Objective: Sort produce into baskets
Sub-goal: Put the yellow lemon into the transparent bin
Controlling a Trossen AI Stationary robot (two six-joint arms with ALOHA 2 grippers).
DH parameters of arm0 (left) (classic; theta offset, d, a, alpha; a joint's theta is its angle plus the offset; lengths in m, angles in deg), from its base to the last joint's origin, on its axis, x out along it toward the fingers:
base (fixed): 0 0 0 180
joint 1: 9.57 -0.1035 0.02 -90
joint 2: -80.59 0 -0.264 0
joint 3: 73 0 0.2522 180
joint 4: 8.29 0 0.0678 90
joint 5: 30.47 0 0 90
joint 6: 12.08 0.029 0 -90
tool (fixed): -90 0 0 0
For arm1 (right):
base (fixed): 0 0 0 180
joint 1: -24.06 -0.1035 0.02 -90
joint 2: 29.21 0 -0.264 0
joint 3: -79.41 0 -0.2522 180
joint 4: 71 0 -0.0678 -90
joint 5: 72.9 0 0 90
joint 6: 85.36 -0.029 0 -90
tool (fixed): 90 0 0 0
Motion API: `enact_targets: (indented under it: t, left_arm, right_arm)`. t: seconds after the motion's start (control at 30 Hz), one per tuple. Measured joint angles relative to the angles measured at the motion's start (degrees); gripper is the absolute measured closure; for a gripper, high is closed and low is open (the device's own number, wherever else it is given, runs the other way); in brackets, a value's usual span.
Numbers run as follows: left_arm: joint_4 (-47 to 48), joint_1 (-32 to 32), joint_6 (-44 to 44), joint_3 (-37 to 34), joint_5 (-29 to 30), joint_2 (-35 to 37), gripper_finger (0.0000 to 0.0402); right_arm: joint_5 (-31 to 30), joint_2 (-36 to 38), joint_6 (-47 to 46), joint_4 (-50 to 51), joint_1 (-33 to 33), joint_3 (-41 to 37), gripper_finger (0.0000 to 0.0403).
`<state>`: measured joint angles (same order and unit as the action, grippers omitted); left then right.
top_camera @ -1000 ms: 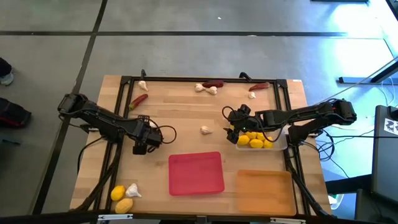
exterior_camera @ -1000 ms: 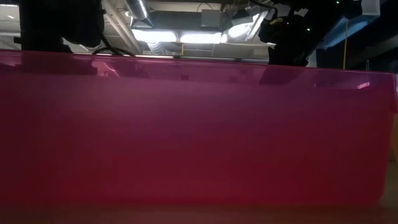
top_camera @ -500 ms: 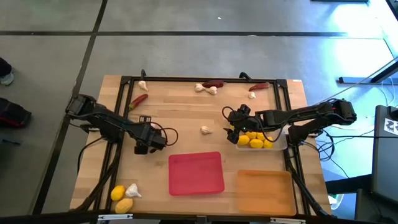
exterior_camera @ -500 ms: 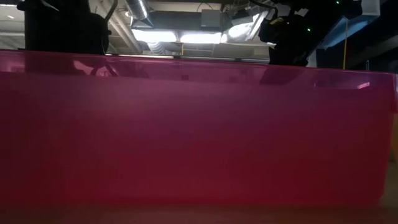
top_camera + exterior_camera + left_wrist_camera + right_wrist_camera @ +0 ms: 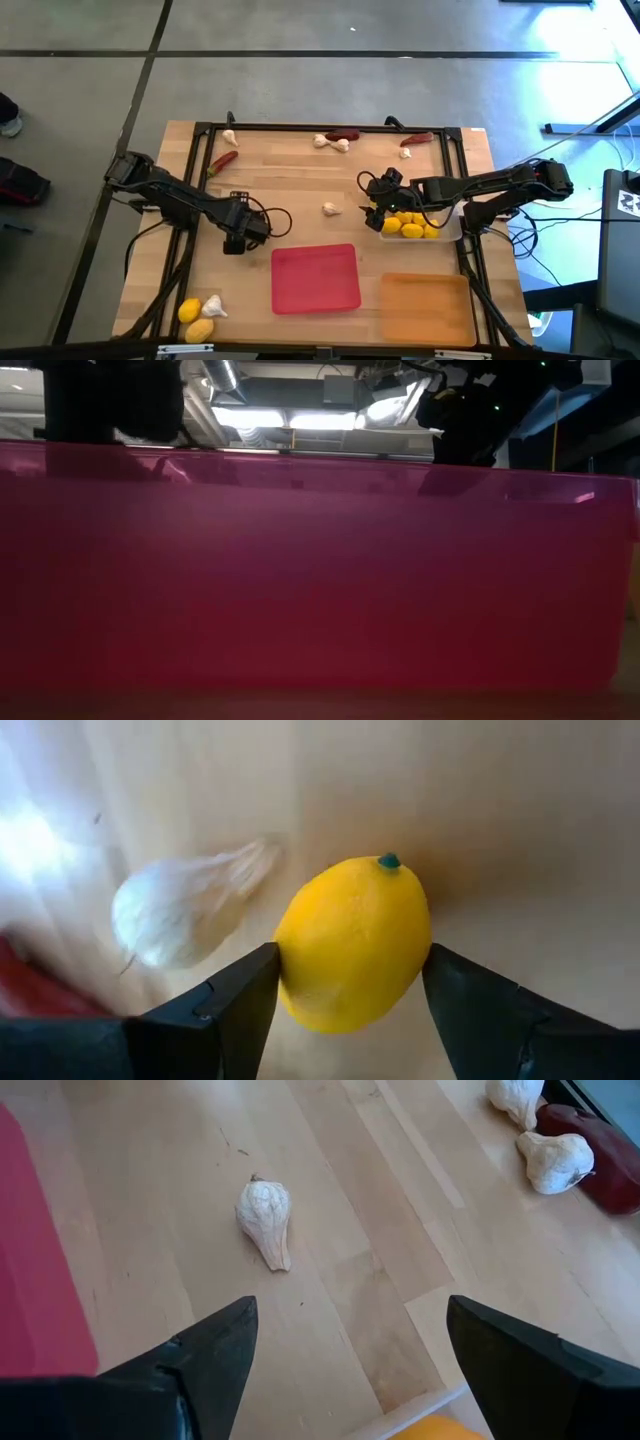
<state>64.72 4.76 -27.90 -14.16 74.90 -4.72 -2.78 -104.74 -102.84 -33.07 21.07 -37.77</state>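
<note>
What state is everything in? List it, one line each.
left pincer: closed on a lemon
right pincer: open, empty
red tray: empty
orange tray: empty
clear tray: holds sorted lemons
garlic bulb: lying loose, unsorted

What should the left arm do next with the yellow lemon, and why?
Probably carry it to the right, toward the clear tray. The lemon sits between the fingers of the left gripper, seemingly gripped, and that tray holds other lemons. The right gripper, open, hovers at the tray's edge, so approach carefully.
</note>
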Motion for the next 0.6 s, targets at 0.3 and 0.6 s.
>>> enact_targets:
  t: [0.3,0.6]
  left_arm:
    - [1.6,0.6,-1.6,2.0,0.2,2.5,0.0164]
    - [-6.7,-0.7,0.8,-2.7,-1.7,3.1,0.0164]
  right_arm:
    - [0.0,0.0,0.2,-0.2,0.0,0.0,0.0084]
    - [0.0,0.0,0.0,-0.1,0.0,0.0,0.0084]
